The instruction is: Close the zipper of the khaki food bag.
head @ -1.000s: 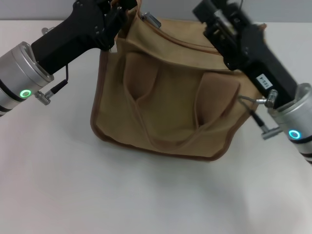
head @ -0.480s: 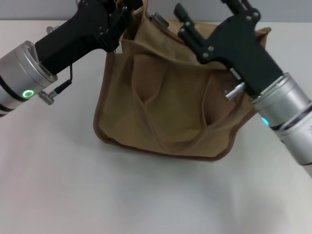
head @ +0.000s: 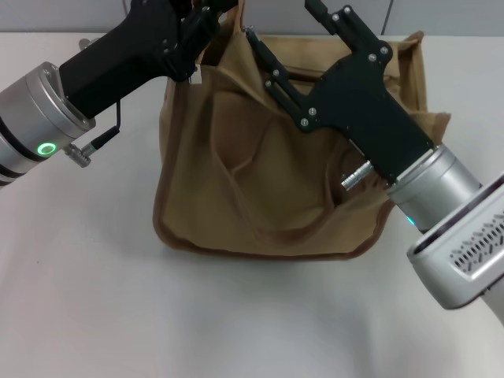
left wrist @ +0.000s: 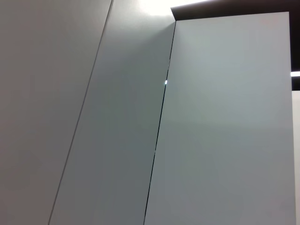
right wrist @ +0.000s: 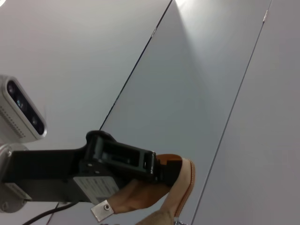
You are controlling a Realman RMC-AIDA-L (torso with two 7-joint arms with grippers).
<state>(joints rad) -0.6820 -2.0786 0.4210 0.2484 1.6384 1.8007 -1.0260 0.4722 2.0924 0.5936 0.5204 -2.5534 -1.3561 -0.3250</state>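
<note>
The khaki food bag (head: 260, 189) stands on the white table, tan with darker piping and a front pocket. My left gripper (head: 206, 20) is at the bag's top left corner, shut on a tan fabric loop of the bag (right wrist: 180, 180); the right wrist view shows that hold from the side. My right gripper (head: 279, 20) reaches over the bag's top from the right, open, one finger (head: 264, 55) low against the top left edge and the other raised. A short stretch of the zipper (head: 303, 75) track shows beside it. The pull tab is hidden.
White table (head: 118, 299) surrounds the bag on all near sides. My right arm's silver wrist (head: 429, 189) crosses in front of the bag's right side. The left wrist view shows only grey wall panels (left wrist: 211, 122).
My right gripper has swung left and across the bag's top, now covering the spot where the silver pull tab showed. The bag's top gapes more at the right. My left gripper has barely moved.
</note>
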